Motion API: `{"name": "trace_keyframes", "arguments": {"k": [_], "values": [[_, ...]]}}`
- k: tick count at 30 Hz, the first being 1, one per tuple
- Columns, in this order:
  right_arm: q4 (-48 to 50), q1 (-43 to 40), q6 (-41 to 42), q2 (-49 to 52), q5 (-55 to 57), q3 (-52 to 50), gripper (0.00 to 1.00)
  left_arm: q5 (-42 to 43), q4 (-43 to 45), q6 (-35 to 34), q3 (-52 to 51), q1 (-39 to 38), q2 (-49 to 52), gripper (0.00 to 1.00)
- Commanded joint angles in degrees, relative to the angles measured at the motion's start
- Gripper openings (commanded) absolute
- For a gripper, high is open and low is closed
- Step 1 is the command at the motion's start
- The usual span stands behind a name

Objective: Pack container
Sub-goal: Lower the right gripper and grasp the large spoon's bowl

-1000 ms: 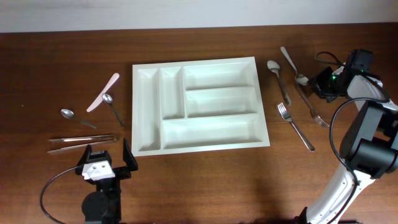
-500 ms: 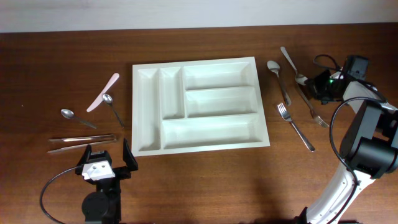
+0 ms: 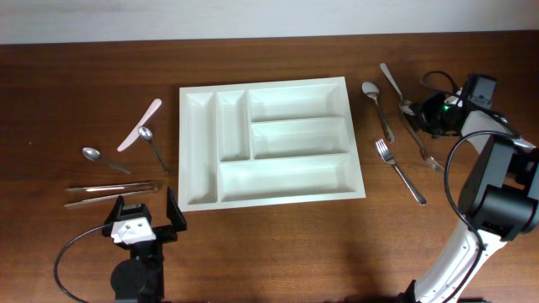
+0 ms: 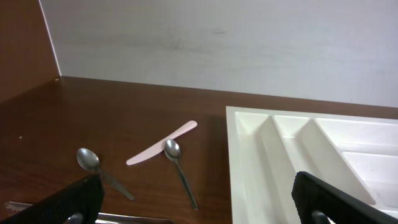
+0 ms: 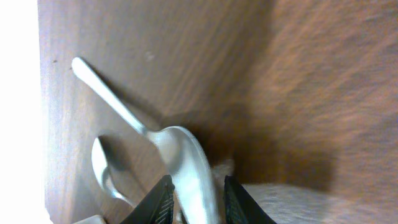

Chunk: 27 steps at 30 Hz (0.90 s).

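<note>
Step in hand: I judge this to be the pick of the spoon (image 5: 180,149) at the far right of the table (image 3: 84,50), for carrying to the container (image 3: 286,175).
Right gripper (image 5: 198,185): the jaws are drawn narrow about the spoon's bowl. Both fingers stand either side of it, not yet closed on it. The spoon lies on the wood and is not yet raised.
Left gripper (image 3: 145,210): the jaws are spread wide and hold nothing. It sits near the container's near-left corner, just beside the tongs (image 3: 109,192).
Doing it well: the bowl is curved and smooth, so I would lift slowly and straight up and watch that the long handle does not sag or swing. A fork (image 3: 418,139) lies just beside the spoon, so I would clear it before moving left. Over the container I would line the handle up with a compartment and release low.
Risk: the bowl may slip out of so narrow a hold.
Container, position: mid-table, between the two groups of cutlery and well apart from the right gripper.
Container, look: white, glossy and rectangular. Two narrow compartments sit at its left, two wide ones at the far right, and one long one runs along the near edge. All five are bare.
</note>
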Motion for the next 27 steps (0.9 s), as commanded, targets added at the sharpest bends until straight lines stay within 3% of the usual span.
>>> {"name": "trace_keyframes", "arguments": {"k": [1,10,12,14,27], "values": [[1.0,1.6,1.5,0.7,-0.6,-0.5,0.27,0.6,0.1,0.9,-0.4,-0.2,-0.5,0.99],[1.2,2.3,1.6,0.7,-0.2,-0.5,0.27,0.6,0.1,0.9,-0.4,-0.2,-0.5,0.99],[0.7,2.3,1.5,0.7,0.2,-0.5,0.19,0.6,0.1,0.9,-0.4,-0.2,-0.5,0.99],[0.2,2.3,1.5,0.7,0.4,-0.5,0.04,0.6,0.1,0.9,-0.4,-0.2,-0.5,0.99],[0.8,2.3,0.8,0.8,1.4,-1.5,0.04,0.6,0.1,0.9,-0.4,-0.2,-0.5,0.99]]}}
